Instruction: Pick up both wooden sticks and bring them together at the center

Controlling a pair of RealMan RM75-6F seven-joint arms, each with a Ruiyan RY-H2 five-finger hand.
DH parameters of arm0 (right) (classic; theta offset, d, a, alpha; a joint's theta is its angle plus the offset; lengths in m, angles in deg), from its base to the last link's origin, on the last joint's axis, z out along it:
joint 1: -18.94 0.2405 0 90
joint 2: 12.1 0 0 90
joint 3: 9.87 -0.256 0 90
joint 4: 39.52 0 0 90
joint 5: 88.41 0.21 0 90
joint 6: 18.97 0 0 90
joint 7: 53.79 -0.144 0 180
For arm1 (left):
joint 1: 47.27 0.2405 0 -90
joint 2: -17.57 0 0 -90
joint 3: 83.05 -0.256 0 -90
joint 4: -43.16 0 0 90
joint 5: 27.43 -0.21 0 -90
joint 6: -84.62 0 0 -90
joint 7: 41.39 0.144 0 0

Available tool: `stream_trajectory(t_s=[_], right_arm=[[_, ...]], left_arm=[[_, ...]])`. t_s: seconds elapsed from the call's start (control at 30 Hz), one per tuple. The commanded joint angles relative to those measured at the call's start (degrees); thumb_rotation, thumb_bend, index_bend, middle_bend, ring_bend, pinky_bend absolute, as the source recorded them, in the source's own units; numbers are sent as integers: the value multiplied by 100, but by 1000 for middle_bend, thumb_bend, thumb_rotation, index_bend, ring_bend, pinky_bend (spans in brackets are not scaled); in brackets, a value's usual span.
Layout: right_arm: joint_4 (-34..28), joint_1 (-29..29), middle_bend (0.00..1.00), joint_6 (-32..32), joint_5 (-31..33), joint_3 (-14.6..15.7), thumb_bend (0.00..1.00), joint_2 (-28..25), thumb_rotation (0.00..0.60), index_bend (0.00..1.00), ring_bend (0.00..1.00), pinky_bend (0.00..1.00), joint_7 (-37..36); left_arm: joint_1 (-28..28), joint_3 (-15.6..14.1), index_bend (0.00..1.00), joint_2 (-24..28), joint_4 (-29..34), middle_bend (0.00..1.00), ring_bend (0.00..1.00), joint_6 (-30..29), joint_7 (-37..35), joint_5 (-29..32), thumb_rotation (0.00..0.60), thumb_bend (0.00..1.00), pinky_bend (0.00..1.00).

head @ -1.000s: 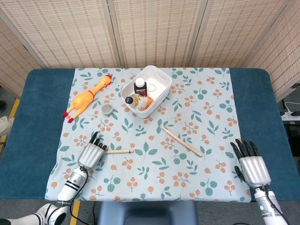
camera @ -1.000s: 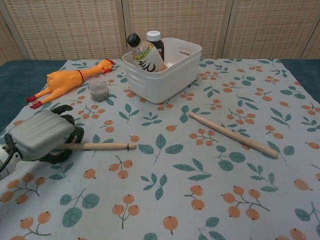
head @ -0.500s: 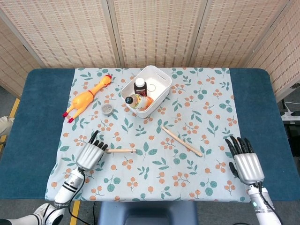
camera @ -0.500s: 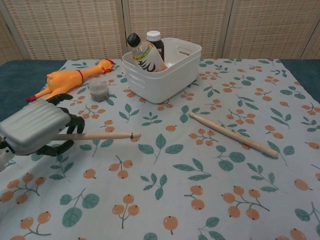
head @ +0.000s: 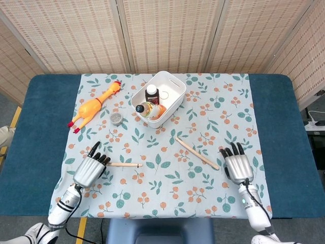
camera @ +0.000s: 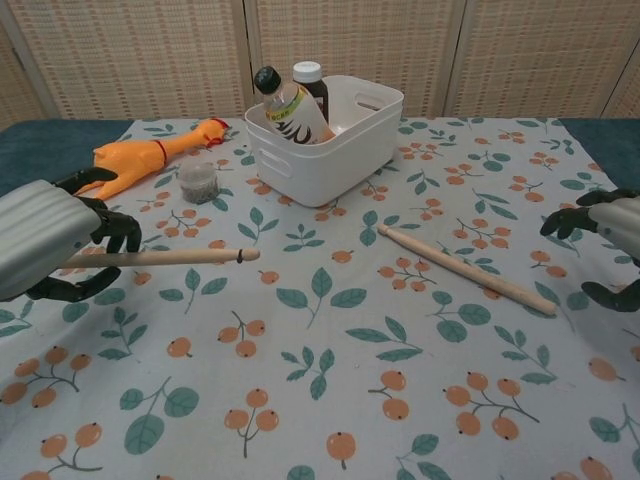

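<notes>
The head view shows the whole blue table (head: 30, 127) from above with both arms, while the chest view shows only part of each hand at the frame edges. The chest view lets me see that the short wooden stick (camera: 160, 257) is raised above the leaf-patterned cloth (camera: 330, 400), which the head view does not make clear. The left hand (head: 87, 170) grips this stick at its left end, fingers curled around it, and the stick points to the right, nearly level.

The long wooden stick (head: 197, 153) lies flat on the cloth, slanting from upper left to lower right. The right hand (head: 238, 166) is just beside its lower right end, palm down, fingers apart and holding nothing; I cannot tell if it touches the stick.

Behind, a white plastic bin (camera: 345, 135) holds a tilted bottle with a black cap (camera: 285, 105) and a dark bottle with a white cap (camera: 310, 80). The tilted bottle has a label, but the writing is too small to read. A rubber chicken (head: 94, 107) and a small round jar (head: 116, 118) lie left of the bin
</notes>
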Motion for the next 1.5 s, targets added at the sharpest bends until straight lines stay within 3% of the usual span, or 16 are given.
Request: stream_trajectory(t_s=[0.03,0.8,1.1,1.5], right_arm=[[55,298,205,111,404,-93,356,313,600,204,0,0,450],[712,1012,250,-305,1330,112,356,1233,600,245,32,0,1588],[786,1115,377,-493,1465,217,357,1327,600,431,182,0,1776],[801,1198,449,-696,1494,321,357,1294,600,525,271,0,1931]], left_arm=[[19,3,805,51,30,906,488,-29,-10,-7,600,507,130],[132,-14,809,155,-33,909,490,-136,-273,-53,600,508,130],[147,-12,814,202,-44,912,497,-169,-253,-83,600,508,130],[152,-2,814,186,-51,912,497,-154,-247,-91,600,507,130]])
